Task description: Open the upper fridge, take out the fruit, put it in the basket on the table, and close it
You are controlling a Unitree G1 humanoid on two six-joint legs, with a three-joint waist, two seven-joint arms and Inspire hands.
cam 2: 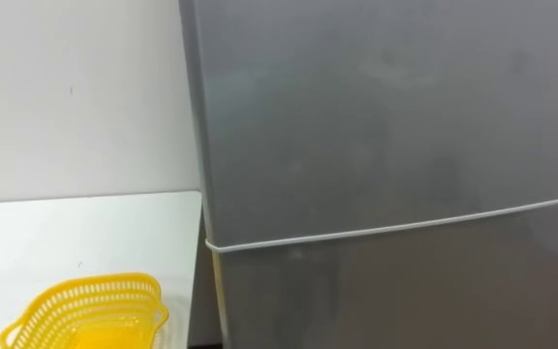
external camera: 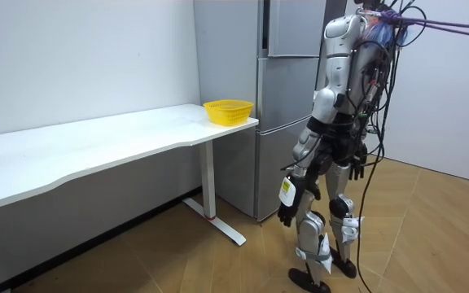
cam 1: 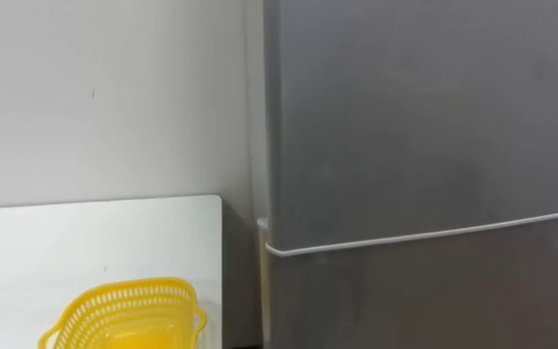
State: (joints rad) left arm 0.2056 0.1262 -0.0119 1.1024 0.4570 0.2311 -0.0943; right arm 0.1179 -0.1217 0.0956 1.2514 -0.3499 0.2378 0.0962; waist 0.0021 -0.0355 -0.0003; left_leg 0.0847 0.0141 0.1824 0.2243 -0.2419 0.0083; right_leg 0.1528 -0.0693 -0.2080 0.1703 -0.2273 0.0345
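The fridge (cam 1: 424, 116) is a single tall grey unit with a dull, brushed-looking metal front. It stands against the white wall (cam 1: 95, 97), just beside the end of the bench (cam 1: 95, 242), with a narrow gap between them. It has three doors, one above the other, and all are closed. The doors are separated from each other by thin pale seams (cam 1: 424, 236) running across the front. No handle can be seen on the parts of the doors that are visible.

There is one bench, white-topped and long. On it sits one yellow basket (cam 1: 124, 315) with open lattice walls, at the end nearest the fridge.

In the room view the robot stands upright on the wooden floor (external camera: 430, 236), facing the fridge front and close to it, with both arms down. The left robot hand (external camera: 287, 213) hangs beside the thigh and the right robot hand (external camera: 355, 169) hangs at hip height. Both are well apart from the fridge and touch nothing. Both are open.
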